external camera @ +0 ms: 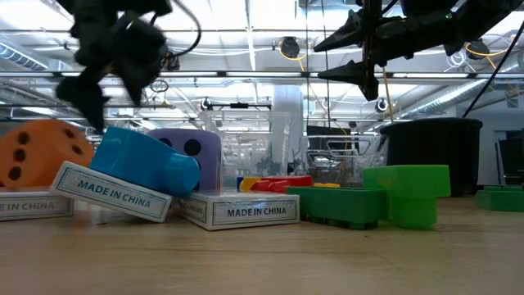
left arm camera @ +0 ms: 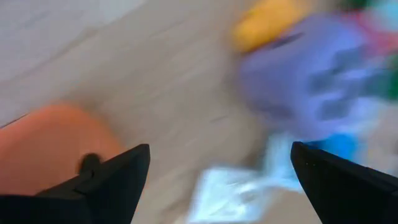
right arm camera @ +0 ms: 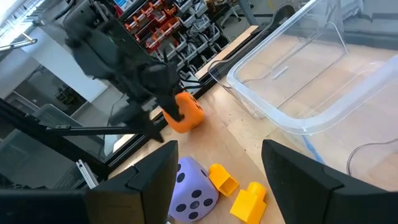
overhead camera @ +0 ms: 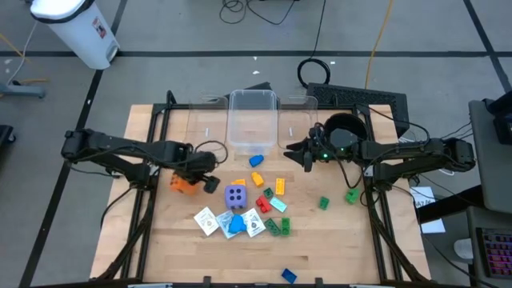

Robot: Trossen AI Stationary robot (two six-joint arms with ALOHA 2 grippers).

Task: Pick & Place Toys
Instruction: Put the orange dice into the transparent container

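My left claw [overhead camera: 210,181] hangs spread wide and empty just beside the orange die [overhead camera: 183,183], which sits on the table [overhead camera: 336,248] left of the toy heap. The purple die [overhead camera: 235,195] stands in the middle of that heap, with cards [overhead camera: 207,221], a blue brick [overhead camera: 235,225] and green bricks [overhead camera: 278,227] close around it. My right claw [overhead camera: 298,152] hovers parted and empty near the clear bin [overhead camera: 253,120], above the yellow bricks [overhead camera: 280,186]. One blue brick lies just in front of the bin [overhead camera: 256,160].
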